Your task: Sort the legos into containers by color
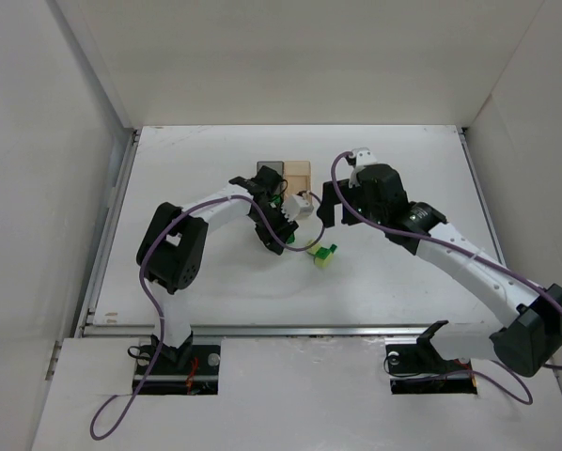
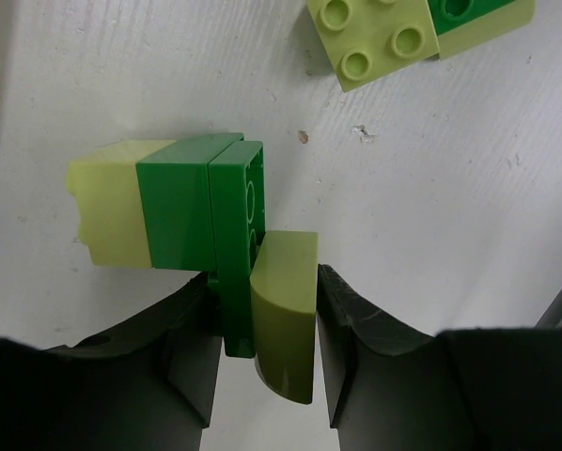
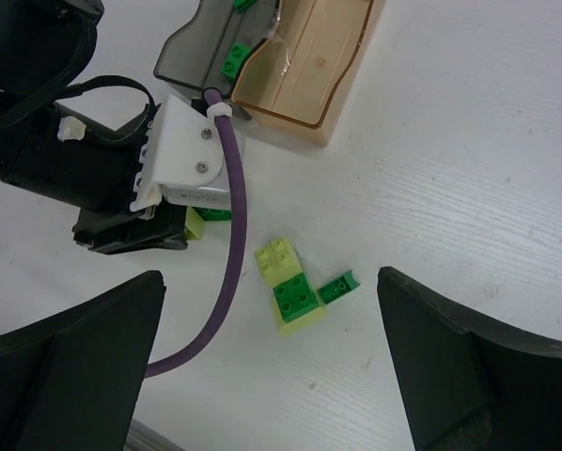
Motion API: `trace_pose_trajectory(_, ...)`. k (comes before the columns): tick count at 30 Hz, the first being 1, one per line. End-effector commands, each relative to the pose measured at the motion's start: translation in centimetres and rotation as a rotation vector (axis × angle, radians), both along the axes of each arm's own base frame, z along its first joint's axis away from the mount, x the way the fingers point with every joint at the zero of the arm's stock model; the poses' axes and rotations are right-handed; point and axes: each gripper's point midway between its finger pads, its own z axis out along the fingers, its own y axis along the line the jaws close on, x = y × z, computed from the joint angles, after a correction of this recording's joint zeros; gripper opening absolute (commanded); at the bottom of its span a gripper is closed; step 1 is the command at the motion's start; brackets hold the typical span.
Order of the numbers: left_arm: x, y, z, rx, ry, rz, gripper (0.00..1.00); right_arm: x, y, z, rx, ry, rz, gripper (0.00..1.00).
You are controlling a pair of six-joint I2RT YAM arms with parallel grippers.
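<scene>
In the left wrist view, note that the left gripper [image 2: 262,334] is pinching a held stack [image 2: 206,221] of legos on the table [image 2: 431,235]. One finger presses a dark green plate standing on edge, and the other presses a pale yellow-green curved piece [image 2: 286,310]. The lower ends of both pieces sink between the fingers, so you cannot see how far the grip reaches. At 9 o'clock of the stack sits a pale yellow-green brick [image 2: 102,211], its left face blurred. At 1 o'clock, a loose cluster [image 2: 375,38] is cut off by the frame's top edge. In the top view this cluster [image 1: 325,255] lies at 4 o'clock of the left wrist, and the wrist housing hides the held stack. In the right wrist view, the right gripper [image 3: 268,291] stands spread wide above the table, touching nothing, and only the inner edges of its fingers [image 3: 74,366] show. Between them lies the loose cluster: a pale brick, a dark green brick on a pale base and a small dark green piece just beside it. At 12 o'clock, the dark grey container [image 3: 192,47] and the tan container [image 3: 304,70] stand touching side by side. Green bricks [image 3: 232,61] show inside the grey one. Both containers are cropped at the top, so you cannot make out their full contents. A purple cable [image 3: 234,216] crosses the left wrist.
</scene>
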Motion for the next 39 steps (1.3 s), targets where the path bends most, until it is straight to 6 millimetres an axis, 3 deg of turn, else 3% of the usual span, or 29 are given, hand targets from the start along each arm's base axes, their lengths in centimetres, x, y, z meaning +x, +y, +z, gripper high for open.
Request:
trace_pose_trajectory(1, -0.1, -0.9, 1.7, -0.040, 0.000, -0.014, 0.00, -0.4, 0.0, 1.8, 0.046, -0.043, -0.004, 1.00)
trace_pose_trajectory(4, 0.3, -0.3, 2.9, -0.032, -0.075, -0.045, 0.00, -0.8, -1.3, 4.3, 0.059, -0.098, -0.044, 1.00)
trace_pose_trajectory(8, 1.7, 1.2, 7.7, -0.039, -0.343, -0.117, 0.00, -1.2, -2.9, 7.8, 0.115, -0.167, -0.069, 1.00)
trace_pose_trajectory(11, 3.1, 2.1, 10.0, -0.034, -0.573, -0.198, 0.00, -1.7, -2.0, 10.2, 0.156, -0.209, 0.013, 1.00)
trace_pose_trajectory(12, 3.2, 2.4, 12.5, -0.058, -0.677, -0.208, 0.00, -1.9, -1.6, 10.8, 0.164, -0.226, 0.045, 1.00)
trace_pose_trajectory(14, 4.4, 2.0, 15.5, -0.106, -0.856, -0.220, 0.00, -2.3, -0.2, 11.4, 0.193, -0.210, 0.120, 1.00)
trace_pose_trajectory(15, 3.6, 2.0, 16.6, -0.132, -0.927, -0.233, 0.00, -1.9, 0.6, 11.1, 0.198, -0.200, 0.141, 1.00)
trace_pose_trajectory(17, 4.1, 1.3, 19.5, -0.184, -1.091, -0.249, 0.00, -2.0, 1.9, 11.1, 0.220, -0.181, 0.205, 1.00)
trace_pose_trajectory(18, 3.9, 1.5, 19.1, -0.187, -1.116, -0.254, 0.00, -1.5, 2.8, 11.7, 0.245, -0.187, 0.221, 1.00)
trace_pose_trajectory(19, 3.5, 1.4, 20.3, -0.199, -1.170, -0.258, 0.00, -1.4, 3.3, 12.1, 0.268, -0.183, 0.232, 1.00)
trace_pose_trajectory(22, 3.0, 0.7, 21.3, -0.214, -1.236, -0.299, 0.00, -1.5, 5.3, 13.7, 0.350, -0.185, 0.309, 1.00)
trace_pose_trajectory(25, 2.8, 0.7, 21.0, -0.198, -1.258, -0.324, 0.00, -1.5, 6.7, 14.3, 0.405, -0.166, 0.360, 1.00)
trace_pose_trajectory(33, 1.9, -0.8, 23.1, -0.305, -1.318, -0.362, 0.00, -0.2, 8.6, 11.5, 0.407, -0.062, 0.361, 1.00)
trace_pose_trajectory(37, 0.2, -1.4, 22.1, -0.347, -1.328, -0.462, 0.00, 0.1, 9.5, 10.6, 0.417, -0.033, 0.382, 1.00)
trace_pose_trajectory(38, 0.2, -1.3, 22.6, -0.349, -1.367, -0.468, 0.00, 0.1, 9.8, 10.5, 0.422, -0.031, 0.397, 1.00)
trace_pose_trajectory(39, -0.3, -1.6, 21.5, -0.354, -1.357, -0.494, 0.00, 0.1, 9.8, 10.5, 0.422, -0.031, 0.397, 1.00)
